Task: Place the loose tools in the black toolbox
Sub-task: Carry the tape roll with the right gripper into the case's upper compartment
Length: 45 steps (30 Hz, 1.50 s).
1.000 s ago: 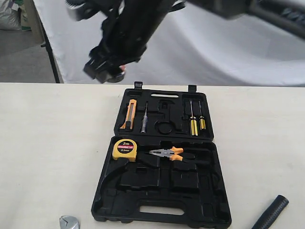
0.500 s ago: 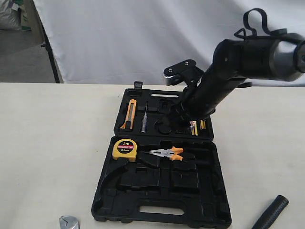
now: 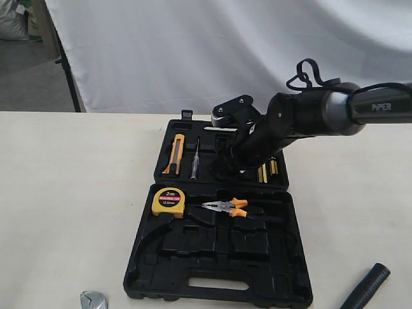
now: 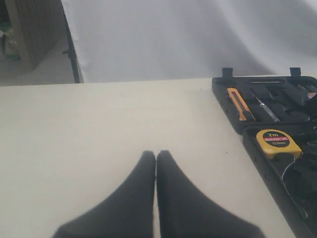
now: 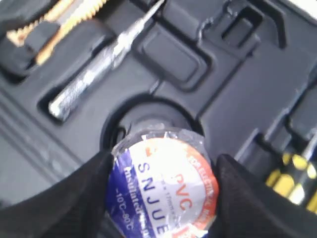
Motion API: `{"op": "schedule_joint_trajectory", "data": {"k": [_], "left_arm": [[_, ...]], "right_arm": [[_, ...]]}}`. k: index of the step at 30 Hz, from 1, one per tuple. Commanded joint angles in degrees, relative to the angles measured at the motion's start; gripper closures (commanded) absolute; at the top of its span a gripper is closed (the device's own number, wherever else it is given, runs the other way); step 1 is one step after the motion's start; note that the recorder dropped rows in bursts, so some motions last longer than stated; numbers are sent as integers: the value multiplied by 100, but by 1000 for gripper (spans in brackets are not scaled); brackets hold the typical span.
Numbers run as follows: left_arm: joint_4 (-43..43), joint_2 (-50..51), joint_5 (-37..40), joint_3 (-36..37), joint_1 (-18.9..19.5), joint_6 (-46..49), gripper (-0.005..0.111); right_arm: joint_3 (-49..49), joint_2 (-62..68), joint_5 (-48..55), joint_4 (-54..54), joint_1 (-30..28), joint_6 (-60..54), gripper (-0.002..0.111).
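Note:
The black toolbox point(image 3: 212, 257) lies open in the middle of the table. My right gripper point(image 5: 163, 186) is shut on the small blue-purple tape roll point(image 5: 161, 183), holding it just over the round recess point(image 5: 148, 116) in the far half of the toolbox point(image 5: 99, 124). In the exterior view the right arm point(image 3: 283, 125) reaches over that half and hides the roll. The silver wrench's head point(image 3: 94, 300) peeks in at the bottom edge, left of the case. The hammer's black handle point(image 3: 367, 288) lies at the bottom right. My left gripper point(image 4: 156, 156) hangs shut and empty over bare table.
The far half of the toolbox holds an orange utility knife point(image 3: 174, 154), a tester screwdriver point(image 3: 194, 161) and yellow-handled screwdrivers point(image 3: 267, 168). A yellow tape measure point(image 3: 168, 201) and orange-handled pliers point(image 3: 225, 207) sit in the near half. A white backdrop stands behind the table.
The right arm has swung down from above the far left of the case and lowered over the far half's round recess, carrying the tape roll. The left gripper shows no earlier frame.

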Motion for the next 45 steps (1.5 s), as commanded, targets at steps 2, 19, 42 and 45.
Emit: {"op": "schedule_joint_trajectory", "data": {"k": [2, 19, 42, 45], "left_arm": [[-25, -18, 6, 18, -26, -44, 106], [-25, -18, 6, 18, -26, -44, 106], [-25, -18, 6, 18, -26, -44, 106], [-25, -18, 6, 18, -26, -44, 106]], "right_arm": [[-371, 348, -99, 124, -13, 7, 109], [-607, 795, -192, 339, 48, 192, 109], [-607, 783, 226, 55, 34, 806, 80], [-607, 783, 226, 55, 34, 806, 62]]}}
